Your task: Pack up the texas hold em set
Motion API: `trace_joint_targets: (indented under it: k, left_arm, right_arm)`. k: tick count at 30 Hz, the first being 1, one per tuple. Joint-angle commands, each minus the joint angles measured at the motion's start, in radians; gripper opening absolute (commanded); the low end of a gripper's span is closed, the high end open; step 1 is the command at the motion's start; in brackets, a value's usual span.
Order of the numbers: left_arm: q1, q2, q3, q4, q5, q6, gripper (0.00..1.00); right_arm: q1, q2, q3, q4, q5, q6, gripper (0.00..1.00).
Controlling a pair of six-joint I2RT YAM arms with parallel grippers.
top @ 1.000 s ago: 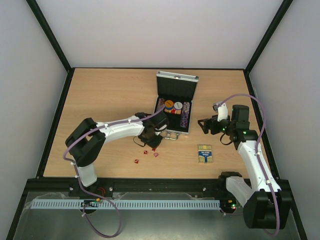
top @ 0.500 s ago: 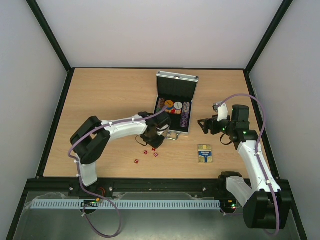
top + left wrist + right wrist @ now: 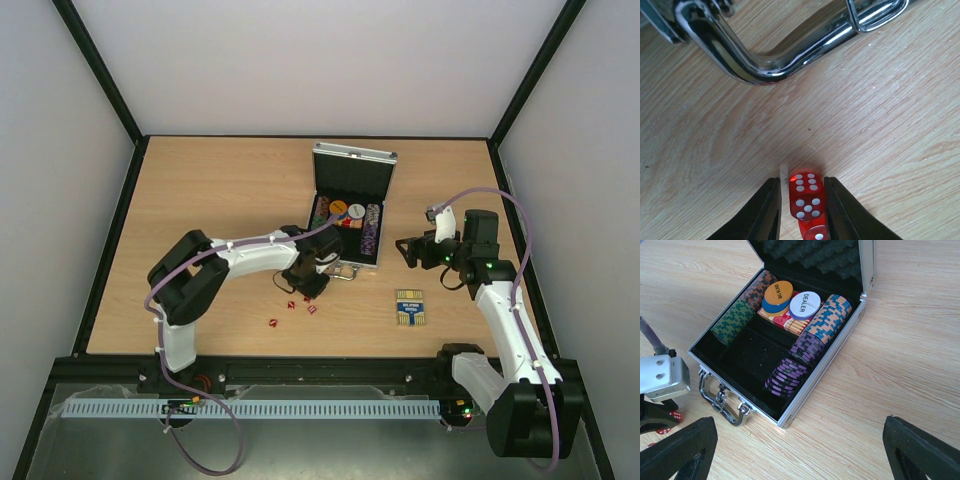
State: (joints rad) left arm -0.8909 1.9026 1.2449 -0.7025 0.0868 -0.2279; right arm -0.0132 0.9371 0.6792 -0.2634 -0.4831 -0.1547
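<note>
The silver case (image 3: 386, 210) lies open at the table's middle, its chips (image 3: 372, 228) in rows in the black lining; it also shows in the right wrist view (image 3: 825, 377). My left gripper (image 3: 308, 286) is low over the table just before the case's metal handle (image 3: 765, 65). It is shut on a red die (image 3: 806, 197), with a second die (image 3: 815, 232) right behind it between the fingers (image 3: 837, 212). Three more dice (image 3: 291, 305) lie loose near it. The blue-and-yellow card box (image 3: 410, 306) lies flat to the right. My right gripper (image 3: 405, 250) is wide open and empty, right of the case.
Inside the case a red card deck with round DEALER buttons (image 3: 805, 305) lies between the chip rows, and the front middle compartment (image 3: 752, 357) is bare black lining. The lid (image 3: 354, 165) stands up at the back. Black frame posts and walls bound the table.
The left arm's elbow has swung right and forward while its gripper stayed low by the dice in front of the case. The right arm has not moved.
</note>
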Motion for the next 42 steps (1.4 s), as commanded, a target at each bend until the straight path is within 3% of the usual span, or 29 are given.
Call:
trace_joint_targets:
  k: [1, 7, 18, 33, 42]
  left_arm:
    - [0.001, 0.013, 0.032, -0.015, 0.005, 0.012, 0.22]
    - [0.0, 0.016, 0.054, -0.044, -0.001, 0.009, 0.13]
    - [0.0, -0.056, 0.173, -0.112, -0.062, -0.074, 0.13]
    - [0.08, 0.25, 0.621, -0.15, -0.172, -0.147, 0.13]
    - [0.128, 0.367, 0.695, -0.119, -0.193, -0.162, 0.13]
  right_arm:
    - [-0.004, -0.002, -0.008, -0.008, -0.004, -0.014, 0.92]
    - [-0.004, 0.0, -0.007, -0.008, -0.002, -0.016, 0.92]
    - [-0.004, -0.006, -0.006, -0.01, -0.005, -0.014, 0.92]
    - [-0.004, -0.019, -0.007, -0.011, -0.006, -0.012, 0.92]
    - [-0.004, -0.017, -0.006, -0.013, -0.014, -0.013, 0.92]
